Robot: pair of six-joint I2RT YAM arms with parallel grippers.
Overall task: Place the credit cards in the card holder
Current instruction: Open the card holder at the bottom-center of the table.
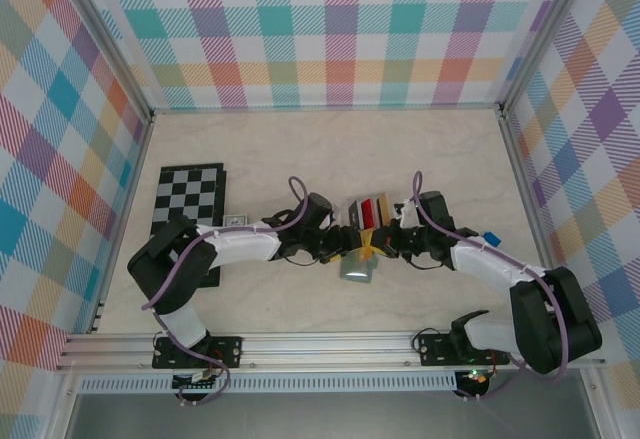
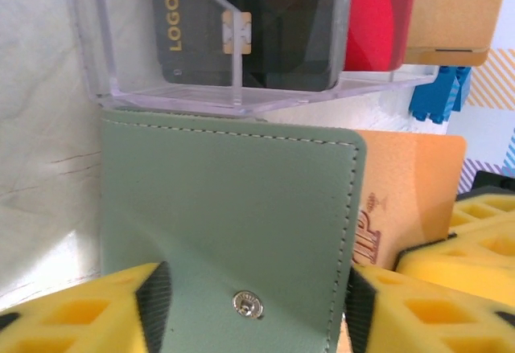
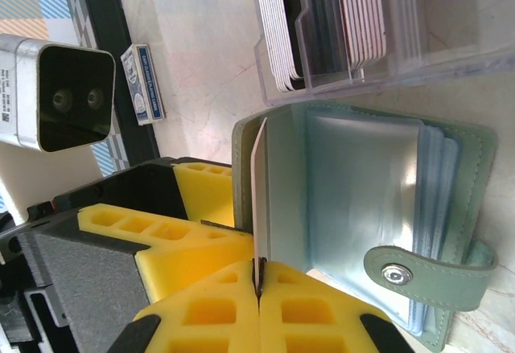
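Well to the left of the left jaws, a chessboard [image 1: 190, 199] lies flat near the side wall, with bare table [image 1: 300, 149] between it and them.

The left gripper [image 2: 253, 293] has its yellow pads [image 2: 80, 317] open in front of the green card holder [image 2: 233, 200]. They are still closing on its outer cover, and a metal snap stud sits between the jaws. Just beyond the jaws, past the cover's stitched top edge, stands a clear tray [image 2: 96, 63]. The cards [image 2: 193, 31] in it run dark grey, black, red and tan. To the right of these jaws an orange card [image 2: 410, 192] rises behind the cover.

The right gripper [image 3: 259, 285] has its jaws pressed together on the near edge of that orange card. From the right wrist the card shows edge-on as a thin pale line, and its far end lies along the inside of the raised cover. To the right of these jaws the card holder lies open, its clear sleeves fanned and its strap across the near corner. Left of them a small blue box [image 3: 143, 80] lies on the table.

The surface is pale and marbled, with open room beyond the tray up to the back wall. Checked walls [image 1: 330, 29] on metal posts close three sides.
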